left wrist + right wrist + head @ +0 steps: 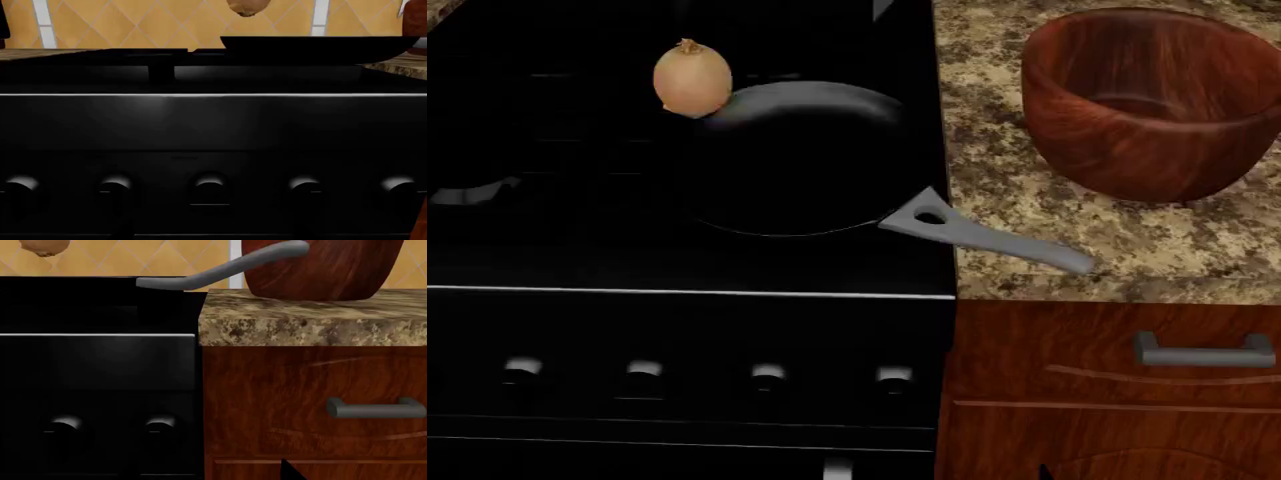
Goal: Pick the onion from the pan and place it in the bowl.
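Both grippers' fingertips appeared in the wrist views, set wide apart, so the jaws were open. The onion [691, 78] stood upright at the pan's [794, 160] far-left rim, nearer the left arm; the bowl [1148, 100] sat right.

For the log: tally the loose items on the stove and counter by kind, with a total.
Onion: 1
Pan: 1
Bowl: 1
Total: 3
Pincer tips show in both wrist views.
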Available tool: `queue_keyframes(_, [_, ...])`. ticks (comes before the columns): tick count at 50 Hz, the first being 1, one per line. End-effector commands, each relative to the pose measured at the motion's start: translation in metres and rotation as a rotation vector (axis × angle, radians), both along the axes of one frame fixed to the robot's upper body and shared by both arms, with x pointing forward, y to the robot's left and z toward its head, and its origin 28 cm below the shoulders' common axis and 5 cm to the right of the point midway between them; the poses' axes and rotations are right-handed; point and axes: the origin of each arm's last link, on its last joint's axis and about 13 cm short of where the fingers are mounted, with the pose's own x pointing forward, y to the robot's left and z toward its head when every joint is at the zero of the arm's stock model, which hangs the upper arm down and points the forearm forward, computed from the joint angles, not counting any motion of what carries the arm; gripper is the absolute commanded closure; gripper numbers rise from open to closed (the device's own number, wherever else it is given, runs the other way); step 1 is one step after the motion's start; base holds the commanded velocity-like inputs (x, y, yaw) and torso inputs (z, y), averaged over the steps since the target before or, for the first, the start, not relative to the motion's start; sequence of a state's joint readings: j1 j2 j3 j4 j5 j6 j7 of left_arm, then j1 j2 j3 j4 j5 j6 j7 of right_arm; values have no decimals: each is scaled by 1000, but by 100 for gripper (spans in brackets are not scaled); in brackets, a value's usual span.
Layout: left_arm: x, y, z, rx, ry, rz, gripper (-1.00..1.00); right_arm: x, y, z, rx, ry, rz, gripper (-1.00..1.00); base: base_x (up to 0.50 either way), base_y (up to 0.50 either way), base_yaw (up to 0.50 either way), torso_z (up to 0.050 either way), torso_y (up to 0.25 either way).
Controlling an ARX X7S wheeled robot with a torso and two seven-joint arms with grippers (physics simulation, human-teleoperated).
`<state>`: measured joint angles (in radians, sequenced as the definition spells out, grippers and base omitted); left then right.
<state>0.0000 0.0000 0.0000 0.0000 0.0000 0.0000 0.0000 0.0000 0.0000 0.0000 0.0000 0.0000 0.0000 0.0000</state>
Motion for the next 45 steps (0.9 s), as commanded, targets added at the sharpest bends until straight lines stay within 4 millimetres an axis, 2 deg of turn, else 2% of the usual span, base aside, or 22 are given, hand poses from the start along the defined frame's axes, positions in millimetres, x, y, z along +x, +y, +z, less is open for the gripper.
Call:
queue_keyframes(1, [0,0,-1,0,0,0,-100,0,0,-1,0,0,0,-100,0,0,0,0,0])
queue_keyframes(9, [-1,-1,1,0,1,-7,-100,-4,0,7,-3,9,-4,-100,0,0,0,0,0])
queue_keyframes(18, [-1,-1,-1,3,3,-9,-100,-1,-1,1,-7,17,0,-100,0,0,0,0,0])
queue_keyframes(23, [-1,1,7,-6,-9,-2,-100,0,-4,6,-7,24,-15,-100,0,0,0,0,0])
queue_keyframes(26, [3,9,39,26,-61,55,-100,6,-11,44,-57,-47,-24,-100,0,0,0,0,0])
queue_keyframes(27, [4,11,44,37,-63,78,-100,7,-12,51,-54,-52,-17,-100,0,0,0,0,0])
queue_keyframes(29, [8,17,75,37,-104,104,-100,12,-15,87,-123,-116,-37,-100,0,0,0,0,0])
queue_keyframes(31, [8,21,104,51,-141,125,-100,12,-19,121,-119,-139,-41,-100,0,0,0,0,0])
queue_keyframes(33, [6,27,134,56,-169,170,-100,6,-21,158,-111,-193,-37,-100,0,0,0,0,0])
queue_keyframes(34, [5,28,141,60,-183,181,-100,5,-22,166,-114,-208,-41,-100,0,0,0,0,0])
queue_keyframes(38, [-6,34,201,102,-269,175,-100,-7,-27,231,-128,-296,-46,-100,0,0,0,0,0])
queue_keyframes(40, [-10,37,232,147,-323,160,-100,-9,-41,263,-92,-358,-201,-100,0,0,0,0,0])
queue_keyframes(42, [-15,51,264,169,-411,344,-100,0,-68,308,-37,-403,-371,-100,0,0,0,0,0])
queue_keyframes(43, [-16,55,278,134,-427,429,-100,1,-67,331,-58,-465,-377,-100,0,0,0,0,0])
queue_keyframes(44, [-17,56,291,169,-464,467,-100,-3,-60,347,-60,-519,-377,-100,0,0,0,0,0])
queue_keyframes(45, [-20,53,301,222,-498,484,-100,-11,-52,355,-59,-550,-377,-100,0,0,0,0,0])
